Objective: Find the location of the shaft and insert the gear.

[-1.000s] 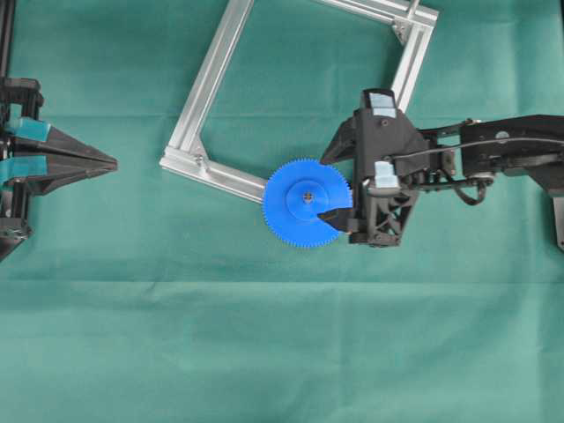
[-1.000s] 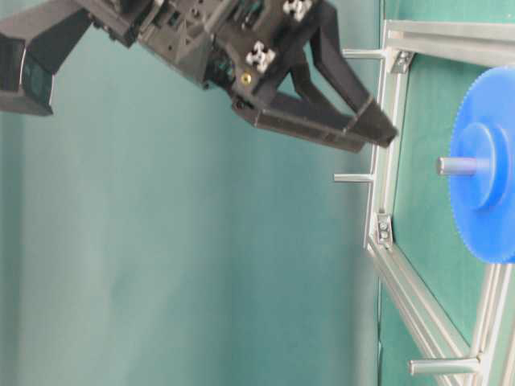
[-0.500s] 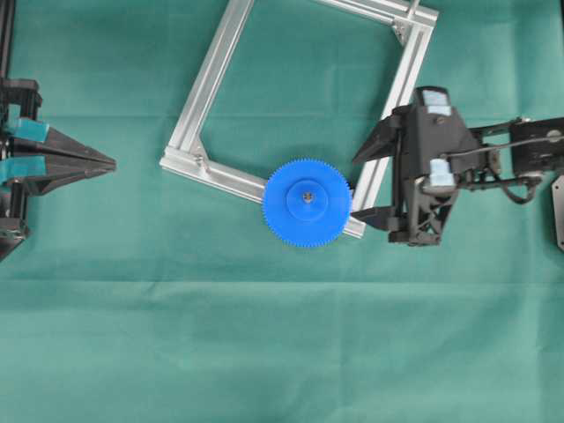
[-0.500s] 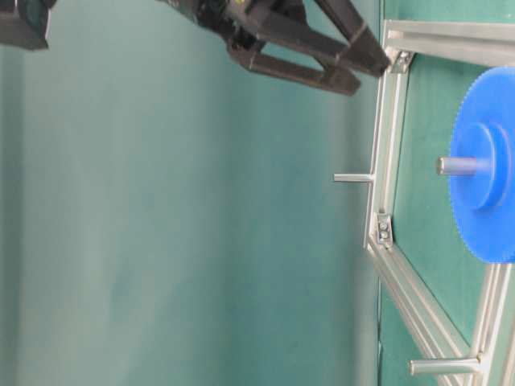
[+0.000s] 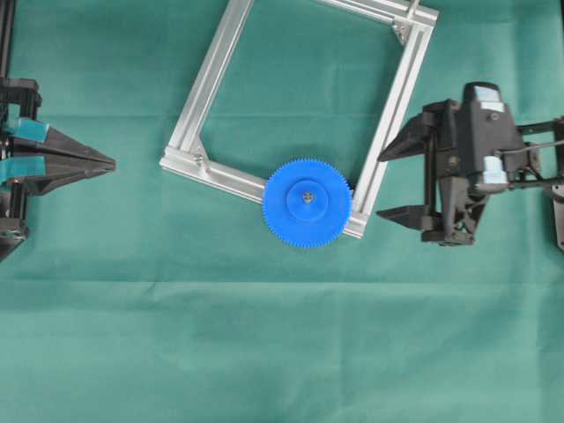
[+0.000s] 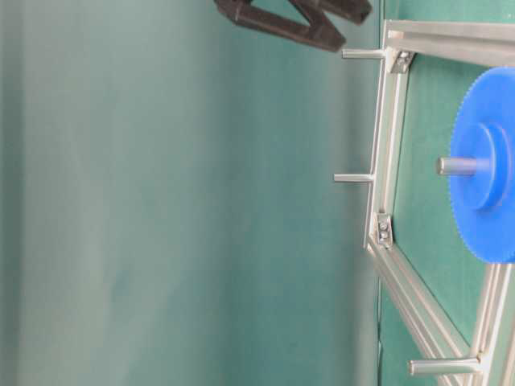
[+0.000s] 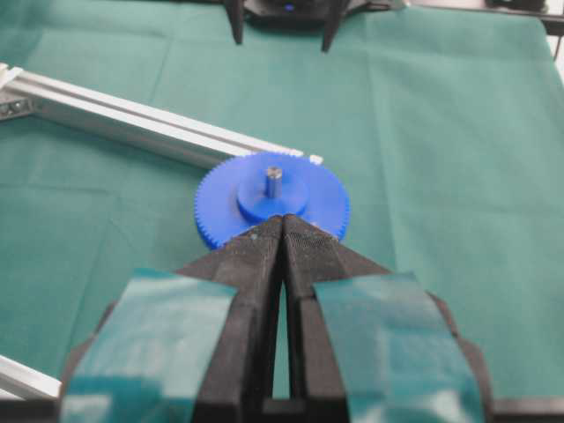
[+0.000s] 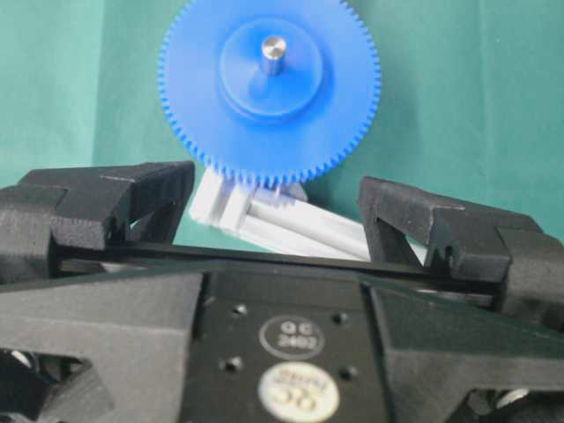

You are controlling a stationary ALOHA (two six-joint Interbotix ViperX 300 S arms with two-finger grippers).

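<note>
The blue gear (image 5: 307, 202) sits over the aluminium frame's corner with the silvery shaft (image 5: 307, 196) standing up through its hub hole. The shaft's tip (image 6: 457, 166) pokes out of the gear (image 6: 487, 201) in the table-level view. My right gripper (image 5: 381, 185) hovers to the right of the gear, open and empty, well apart from it. Its wrist view shows the gear (image 8: 198, 79) and shaft (image 8: 273, 51) ahead of the spread fingers (image 8: 141, 198). Far left, my left gripper (image 5: 113, 162) is shut and empty, pointing at the gear (image 7: 220, 203).
An aluminium frame (image 5: 211, 79) lies on the cloth; the gear overlaps its lower right corner. The frame's rail (image 8: 282, 220) sits between the right gripper and the gear. Short posts (image 6: 354, 178) stick up from the frame. Green cloth (image 5: 264, 352) covers the table.
My right gripper, open throughout, has pulled back to the right and up, away from the gear's edge. The gear stays on the shaft. The left arm has not moved.
</note>
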